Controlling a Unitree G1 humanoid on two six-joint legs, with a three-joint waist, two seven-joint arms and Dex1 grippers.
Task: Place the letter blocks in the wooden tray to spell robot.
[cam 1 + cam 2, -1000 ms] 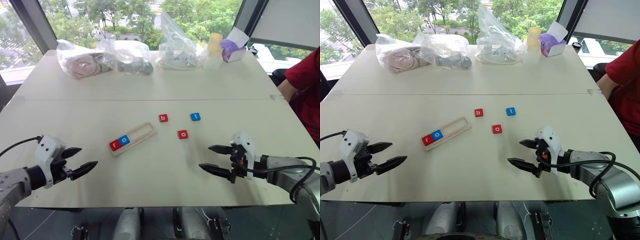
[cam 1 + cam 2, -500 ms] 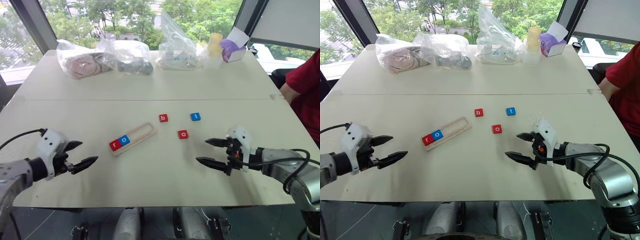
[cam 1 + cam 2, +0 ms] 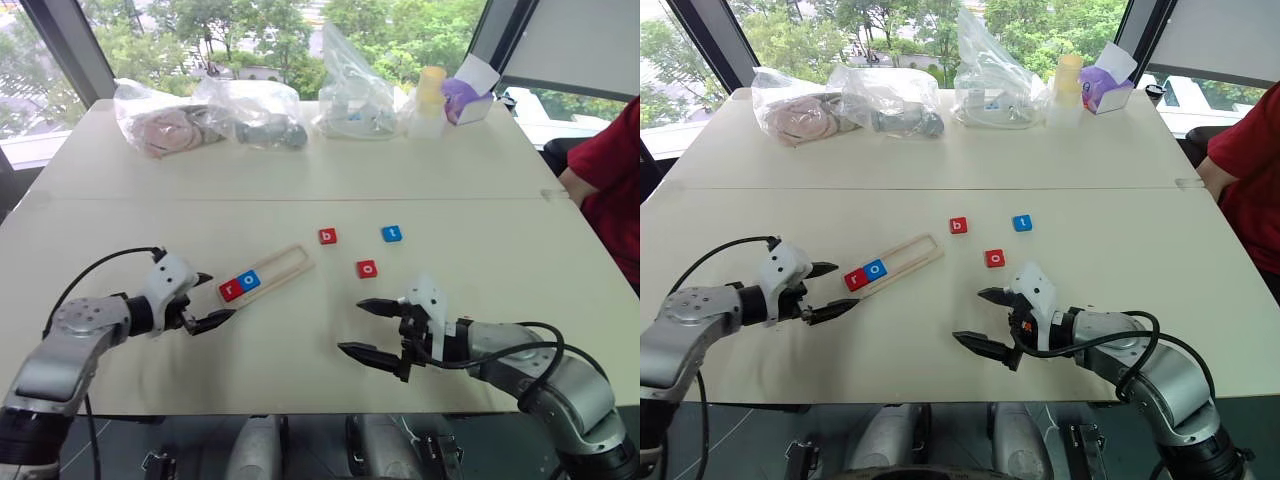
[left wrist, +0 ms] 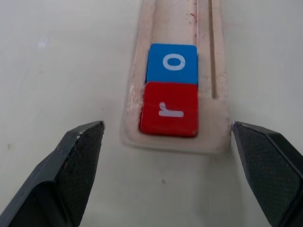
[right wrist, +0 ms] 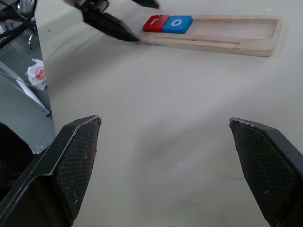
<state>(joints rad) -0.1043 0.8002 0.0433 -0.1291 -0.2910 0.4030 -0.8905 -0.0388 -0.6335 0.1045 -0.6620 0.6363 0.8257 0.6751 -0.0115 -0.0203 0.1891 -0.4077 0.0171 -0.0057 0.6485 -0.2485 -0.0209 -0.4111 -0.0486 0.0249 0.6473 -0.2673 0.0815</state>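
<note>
Since the earlier frames, both arms have been brought inward over the surface (image 3: pixel 300 360). The left gripper (image 3: pixel 205 300) has been carried right and now sits just beside the near-left end of the tray (image 3: pixel 285 268); the right gripper (image 3: pixel 372 328) has been carried left, toward the middle of the near edge. Blocks and tray are seen where they were.

Both pairs of jaws are held wide open, and nothing is gripped by either. In the left wrist view the tray's end is framed between the two fingertips (image 4: pixel 78 156), without clear contact.

The tray lies slantwise, its long axis running from near-left to far-right. Two slots at its near-left end are filled: the red r (image 4: pixel 169 109), then the blue o (image 4: pixel 173 63), touching each other. The remaining length of the tray is bare.

Three blocks are left loose on the surface, to the right of the tray: the red b (image 3: pixel 327 237), the blue t (image 3: pixel 391 234) and the red o (image 3: pixel 366 268). The b, judged to be needed next, lies just beyond the tray's far-right end.

The coming move is judged to turn on this: the loose blocks lie farther out than the right gripper, which is the nearer of the two, while the left gripper is placed as if to steady the tray.
</note>
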